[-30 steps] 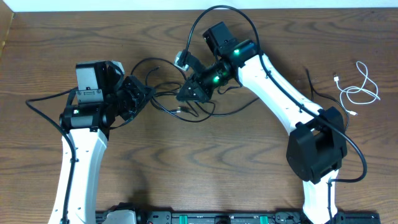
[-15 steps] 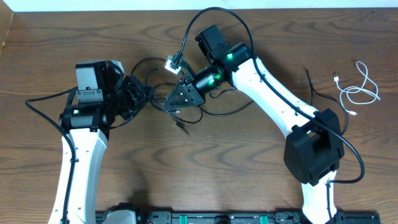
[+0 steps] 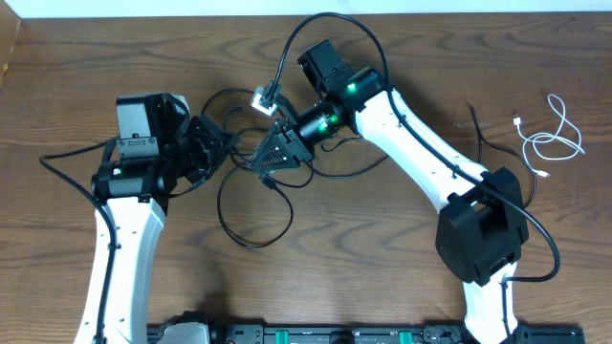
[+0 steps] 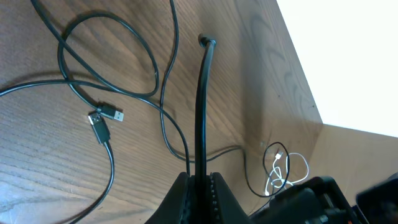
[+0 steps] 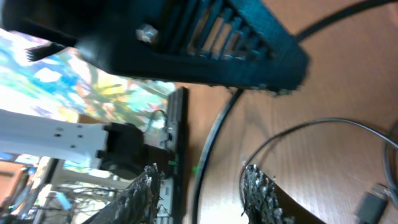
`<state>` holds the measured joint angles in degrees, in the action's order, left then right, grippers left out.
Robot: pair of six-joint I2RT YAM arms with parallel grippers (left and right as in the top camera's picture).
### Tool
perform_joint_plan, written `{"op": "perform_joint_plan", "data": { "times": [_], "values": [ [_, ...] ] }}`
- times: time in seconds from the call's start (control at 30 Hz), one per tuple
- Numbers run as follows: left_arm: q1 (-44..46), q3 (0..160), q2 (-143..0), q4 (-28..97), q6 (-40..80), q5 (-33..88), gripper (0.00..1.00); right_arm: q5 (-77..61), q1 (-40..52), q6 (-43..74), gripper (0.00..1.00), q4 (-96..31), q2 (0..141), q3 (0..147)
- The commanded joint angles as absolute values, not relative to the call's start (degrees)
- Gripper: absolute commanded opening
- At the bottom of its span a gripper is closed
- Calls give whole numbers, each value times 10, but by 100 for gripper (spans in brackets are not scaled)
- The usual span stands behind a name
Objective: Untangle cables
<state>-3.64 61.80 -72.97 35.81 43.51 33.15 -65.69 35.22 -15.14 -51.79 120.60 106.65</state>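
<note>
Here, the wooden table [image 3: 382,287] fills the overhead view. The right arm [image 3: 421,143] reaches from the table's 4 o'clock corner toward the centre. The left arm [image 3: 120,248] rises from 7 o'clock and bends inward.

The black cables [image 3: 251,246] lie tangled just to the 11 o'clock side of the table's middle, between the two claws. One wide loop of them hangs down toward 6 o'clock, flat on the wood.

The white cable [image 3: 555,141] lies coiled loosely on its own at the table's 2 o'clock edge, well apart from the tangle.

The left gripper [image 3: 218,148] sits at the tangle's 9 o'clock side. In its wrist view it [image 4: 200,180] is clenched on one black cable [image 4: 203,106], which runs straight out from the fingers toward 12 o'clock.

The right gripper [image 3: 271,158] points toward 8 o'clock over the tangle. In its wrist view it [image 5: 202,186] is released, with the ribbed fingers [image 5: 260,194] standing apart and a black strand held up by the left gripper showing through the gap.

Two USB plugs [image 4: 106,118] lie side by side on the wood, at 10 o'clock from the left claw.
</note>
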Motion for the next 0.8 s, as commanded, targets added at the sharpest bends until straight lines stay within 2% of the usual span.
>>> {"op": "perform_joint_plan", "data": {
  "times": [0.0,0.13,0.17,0.2,0.3,0.33,0.37,0.4,0.47,0.53,0.6,0.77],
  "values": [
    [-36,622,-734,360,439,347,8,-625,368,-154,44,-518,1213,1067],
    [-36,622,-734,359,461,373,8,-604,379,-154,44,-516,1215,1067],
    [-36,622,-734,359,467,373,8,-600,383,-154,41,-516,1216,1067],
    [-36,622,-734,359,466,373,8,-599,387,-154,35,-516,1216,1067],
    [-36,622,-734,359,458,353,8,-596,399,-155,5,-514,1216,1067],
    [-36,622,-734,360,453,343,8,-586,402,-155,1,-514,1216,1067],
    [-36,621,-734,361,446,332,9,-568,407,-154,1,-514,1216,1067],
    [-36,621,-734,361,438,317,17,-548,411,-154,1,-514,1216,1067],
    [-36,621,-734,366,427,277,40,-502,420,-154,1,-518,1216,1067],
    [-36,621,-734,374,419,223,50,-465,429,-154,1,-521,1216,1067],
    [-36,621,-734,386,416,163,54,-433,438,-154,1,-521,1216,1064],
    [-36,621,-743,397,406,93,55,-354,463,-154,1,-521,1217,1055]
  ]
}}
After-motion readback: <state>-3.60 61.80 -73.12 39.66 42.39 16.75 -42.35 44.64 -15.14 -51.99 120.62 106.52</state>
